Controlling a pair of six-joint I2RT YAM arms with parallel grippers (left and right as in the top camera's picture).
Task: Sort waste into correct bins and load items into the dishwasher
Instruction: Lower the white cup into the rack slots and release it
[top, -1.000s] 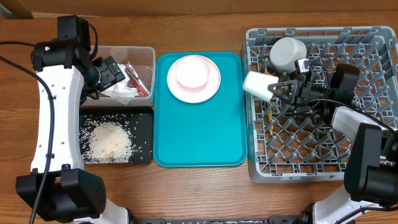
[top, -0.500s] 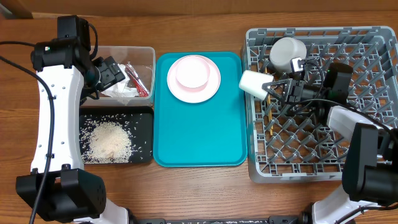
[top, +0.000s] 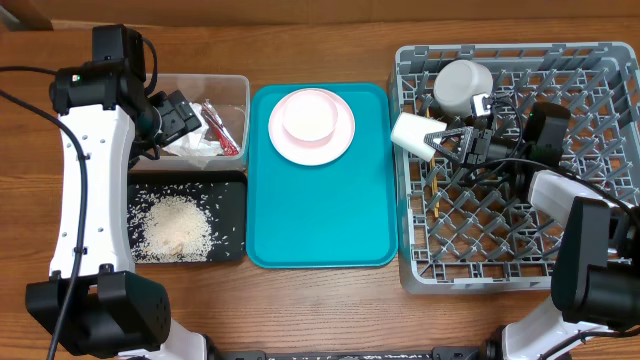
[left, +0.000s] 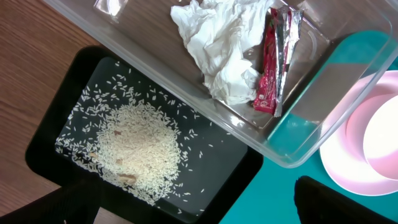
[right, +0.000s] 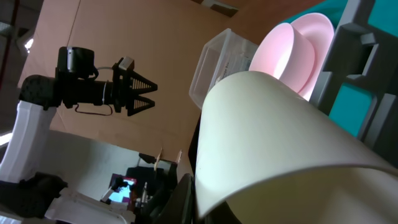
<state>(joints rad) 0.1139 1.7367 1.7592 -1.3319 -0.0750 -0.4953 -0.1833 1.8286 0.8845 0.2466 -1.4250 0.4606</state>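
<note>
**A:** Closest in, the right gripper has its jaws clamped on the small white cup. In the right wrist view the cup's pale wall fills much of the frame's lower right.

**B:** And where's that against the large square grey plastic dish rack?

**A:** Right over the rack's left wall, toward its far-left corner, partly hanging outside. The cup is tipped on its side, with its long axis running from the jaws out across that wall, away from the rack.

**B:** So the open pegs lie behind the cup, on the gripper's own side.

**A:** Exactly. By the look of it, the move wanted is a pull back over the lattice and a turn mouth-down. Which end is the mouth can't be told for sure from here.

**B:** Any neighbours?

**A:** The grey bowl sits inside the rack, just beyond the cup toward the far wall. They're near each other, so that's the thing to steer clear of.

**B:** Farther out?

**A:** Left of the rack, the teal serving tray carries the pale pink round plate with the pale pink bowl on it, not yet loaded.

**B:** And the other arm?

**A:** Well away from the rack, the left gripper hovers above the clear plastic rectangular tub, fingers spread and holding nothing. The right arm is plainly the nearer one.
</note>
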